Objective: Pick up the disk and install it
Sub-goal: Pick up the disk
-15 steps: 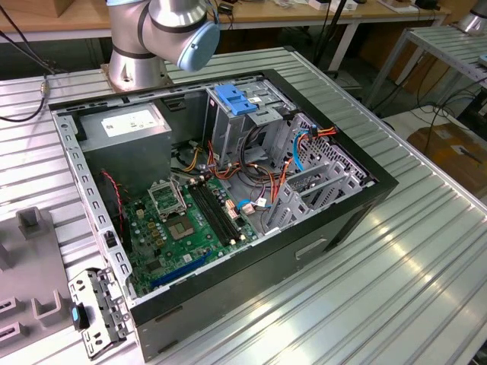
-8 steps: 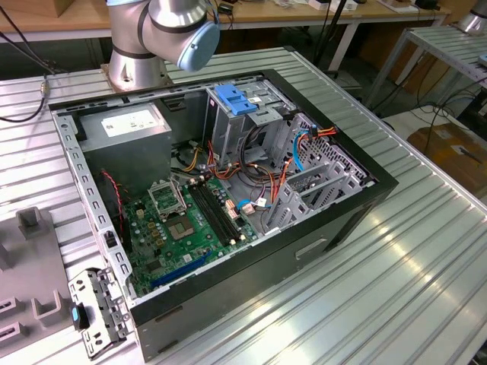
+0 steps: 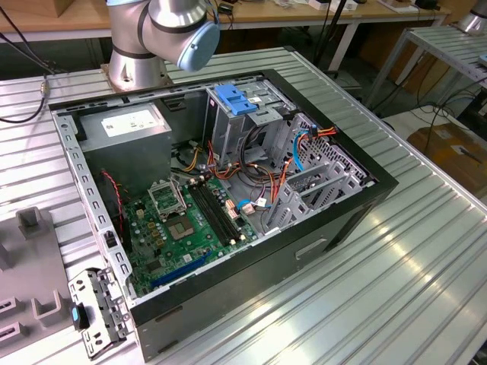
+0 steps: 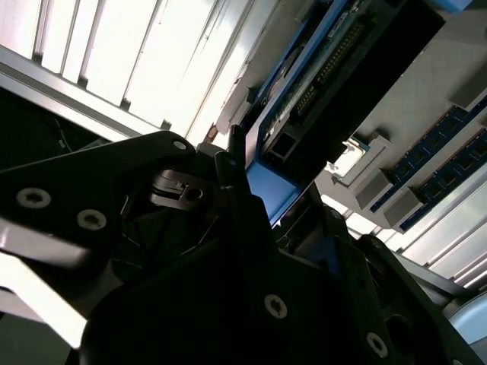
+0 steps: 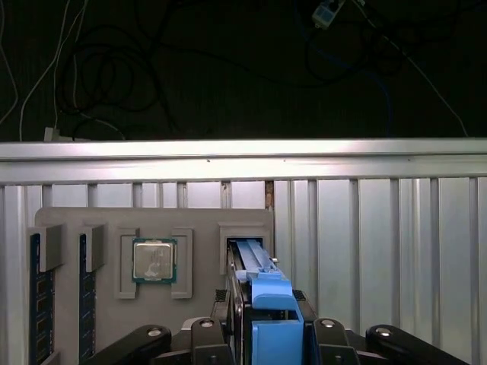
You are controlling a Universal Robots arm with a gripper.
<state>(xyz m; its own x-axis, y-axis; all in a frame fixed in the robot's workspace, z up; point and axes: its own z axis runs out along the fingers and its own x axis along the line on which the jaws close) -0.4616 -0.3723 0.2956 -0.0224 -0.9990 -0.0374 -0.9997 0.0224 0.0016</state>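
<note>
I see the hand [image 5: 270,328] closed around the disk [image 5: 256,258]: one black finger [image 5: 234,323] sits against each blue-railed side, pinching it on edge. In the second wrist view the disk [image 4: 335,84] shows its connector end just past the fingers. The disk's far end lines up with a slot in the grey fixture plate [image 5: 199,304]; I cannot tell whether it is still seated there. A processor chip [image 5: 154,261] and memory sticks [image 5: 38,304] occupy neighbouring pockets. The plate rests on the ribbed desk [image 5: 380,251]. In the exterior view, the open computer case [image 3: 319,243] lies on the same desk.
</note>
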